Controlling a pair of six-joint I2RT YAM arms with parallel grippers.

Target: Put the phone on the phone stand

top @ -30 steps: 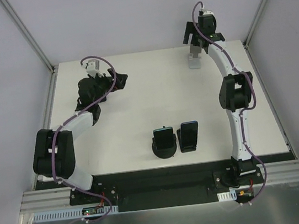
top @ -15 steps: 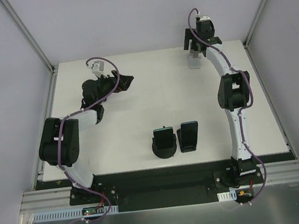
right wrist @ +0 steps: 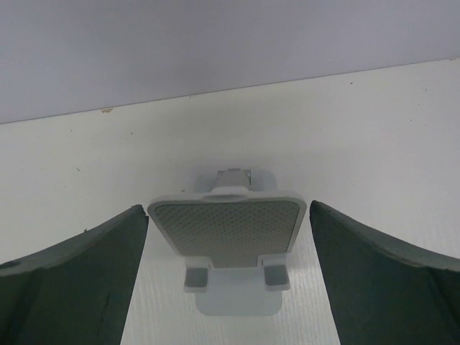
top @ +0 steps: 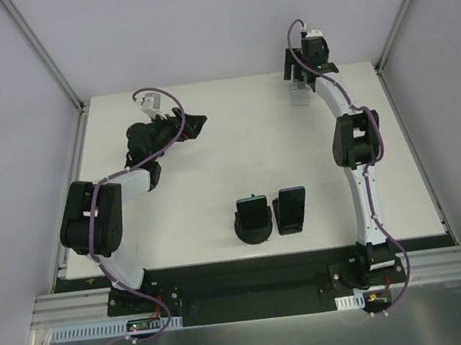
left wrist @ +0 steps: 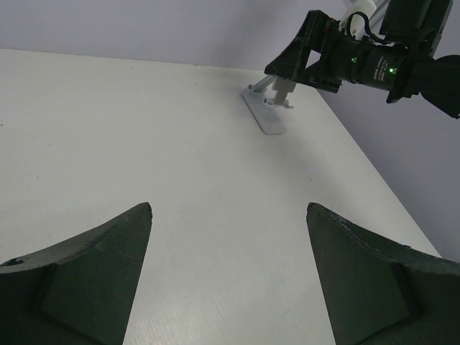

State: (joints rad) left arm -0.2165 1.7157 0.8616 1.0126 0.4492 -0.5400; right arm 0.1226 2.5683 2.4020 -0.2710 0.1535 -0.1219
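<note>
Left gripper (left wrist: 230, 215): back left of table (top: 212, 166), jaws apart, nothing between them.
Left phone (top: 252, 211): near centre, upright on round black base (top: 254, 233).
Right phone (top: 292, 204): just beside it, propped on dark stand (top: 290, 227).
Grey stand (right wrist: 227, 233): far right, between the wide-apart jaws of right gripper (right wrist: 228, 210), not touching.

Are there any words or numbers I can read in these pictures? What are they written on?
No word, number or sign can be read in any view.
On the grey phone stand: nothing, it is plain.
On the left phone and the right phone: both look dark, with no text showing.
On the small board at the left arm's base: any print is too small to read.
</note>
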